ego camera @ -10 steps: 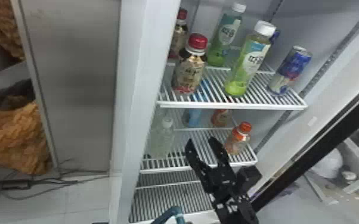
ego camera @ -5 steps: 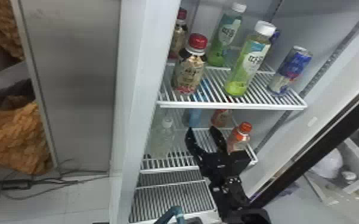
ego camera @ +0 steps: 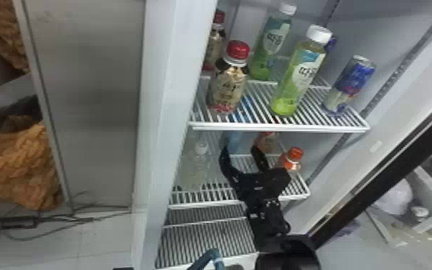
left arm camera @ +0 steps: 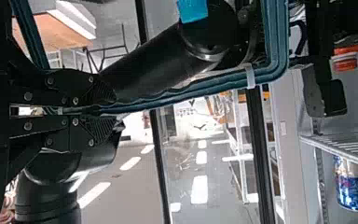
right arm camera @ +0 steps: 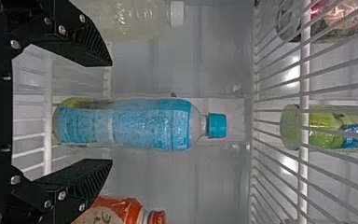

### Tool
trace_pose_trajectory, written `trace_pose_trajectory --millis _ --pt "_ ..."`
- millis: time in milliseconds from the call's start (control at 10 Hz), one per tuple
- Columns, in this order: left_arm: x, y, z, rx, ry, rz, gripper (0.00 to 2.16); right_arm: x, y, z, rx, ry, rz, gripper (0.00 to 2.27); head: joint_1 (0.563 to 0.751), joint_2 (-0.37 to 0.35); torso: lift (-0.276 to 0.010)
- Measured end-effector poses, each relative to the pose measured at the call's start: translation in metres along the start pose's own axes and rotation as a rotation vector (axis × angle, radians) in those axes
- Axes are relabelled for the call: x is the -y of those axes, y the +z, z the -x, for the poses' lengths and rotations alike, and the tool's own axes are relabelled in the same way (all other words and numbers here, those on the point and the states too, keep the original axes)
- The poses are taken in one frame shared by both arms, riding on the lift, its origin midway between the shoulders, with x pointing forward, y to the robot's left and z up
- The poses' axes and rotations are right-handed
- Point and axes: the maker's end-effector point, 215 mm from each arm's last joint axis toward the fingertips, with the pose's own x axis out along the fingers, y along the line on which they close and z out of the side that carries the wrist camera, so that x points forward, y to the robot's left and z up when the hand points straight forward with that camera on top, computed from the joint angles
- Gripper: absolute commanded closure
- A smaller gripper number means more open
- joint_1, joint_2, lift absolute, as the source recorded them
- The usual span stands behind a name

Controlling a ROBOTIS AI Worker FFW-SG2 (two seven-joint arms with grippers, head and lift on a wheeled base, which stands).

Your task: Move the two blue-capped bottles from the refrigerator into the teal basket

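The right gripper [ego camera: 240, 149] was wide open and empty, its fingers well apart. A blue-capped bottle [right arm camera: 144, 123] stood upright on the shelf [ego camera: 204, 204] below the red-capped bottle [ego camera: 228, 84], lined up with the gap between those fingers and touching neither. The left gripper [left arm camera: 105, 110] was closed and empty.

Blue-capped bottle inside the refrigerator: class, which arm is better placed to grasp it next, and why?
The right arm, most likely. Its gripper is open and faces the blue-capped bottle, with the fingers spread wider than the bottle. The left gripper is closed and empty.
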Motion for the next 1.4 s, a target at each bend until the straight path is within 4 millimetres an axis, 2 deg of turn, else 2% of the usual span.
trace_pose_trajectory --millis 500,1100,1400 --pt "0.002 0.001 -0.001 -0.004 -0.007 0.0 1.09 0.0 0.015 -0.035 0.024 -0.034 0.018 0.26 0.695 -0.35 -0.152" --pt "0.004 0.002 -0.004 -0.008 -0.013 -0.002 1.09 0.013 0.03 -0.062 0.039 -0.078 0.048 0.26 0.695 -0.35 -0.152" --pt "0.005 0.003 -0.005 -0.01 -0.017 -0.005 1.09 0.014 0.034 -0.075 0.028 -0.086 0.057 0.39 0.695 -0.35 -0.152"
